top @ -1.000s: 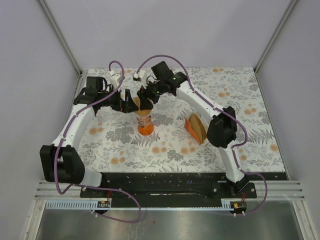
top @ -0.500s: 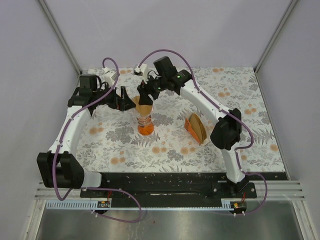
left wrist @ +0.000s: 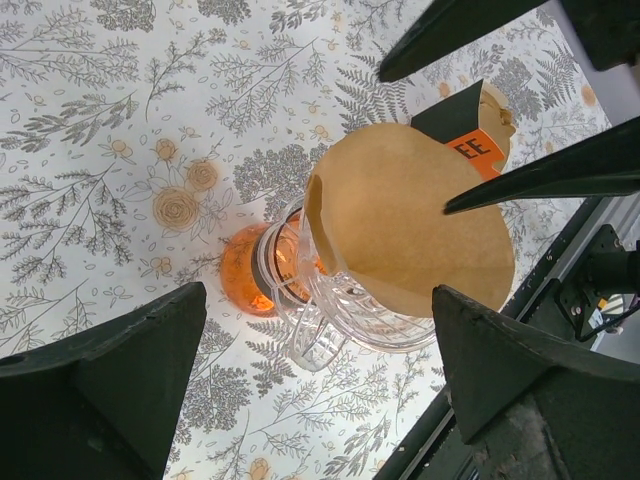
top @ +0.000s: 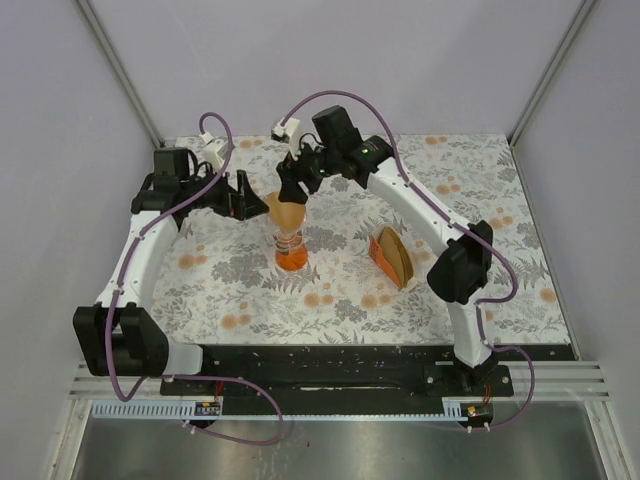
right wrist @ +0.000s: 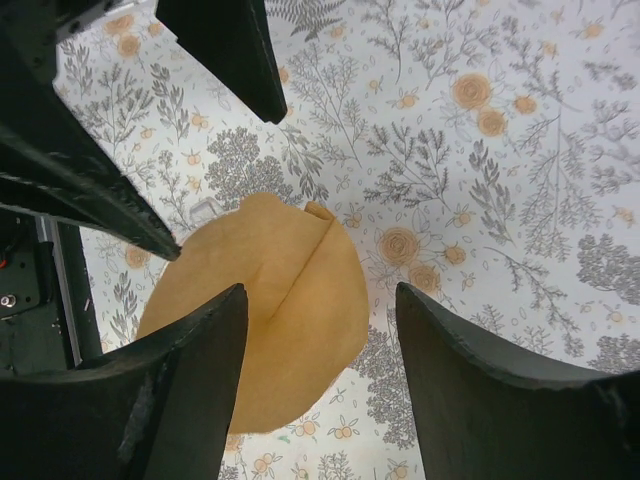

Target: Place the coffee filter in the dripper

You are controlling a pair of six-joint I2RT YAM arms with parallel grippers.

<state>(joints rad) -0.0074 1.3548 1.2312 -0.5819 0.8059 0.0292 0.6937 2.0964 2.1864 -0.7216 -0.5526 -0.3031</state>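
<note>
The coffee filter [top: 285, 211], a light-brown paper cone, sits in the funnel top of the dripper [top: 290, 243], standing well above the rim. From the left wrist the filter [left wrist: 410, 215] fills the clear funnel [left wrist: 335, 310] above the orange base [left wrist: 243, 272]. My left gripper [top: 246, 196] hangs open just left of the dripper, touching nothing. My right gripper [top: 293, 187] is open just behind and above the filter [right wrist: 265, 320], its fingers apart from the paper. Left jaws [left wrist: 320, 400] and right jaws [right wrist: 320, 385] stand wide with nothing between them.
The orange wedge-shaped holder [top: 393, 257] with its stack of brown papers stands right of the dripper, also visible from the left wrist as the holder [left wrist: 478, 135]. The floral cloth [top: 470, 280] covers the table; a black base rail [top: 330, 365] runs along the near edge.
Both grippers have drawn back from the dripper: the left one a little upward, the right one up and toward the back. The filter stays in the funnel.
</note>
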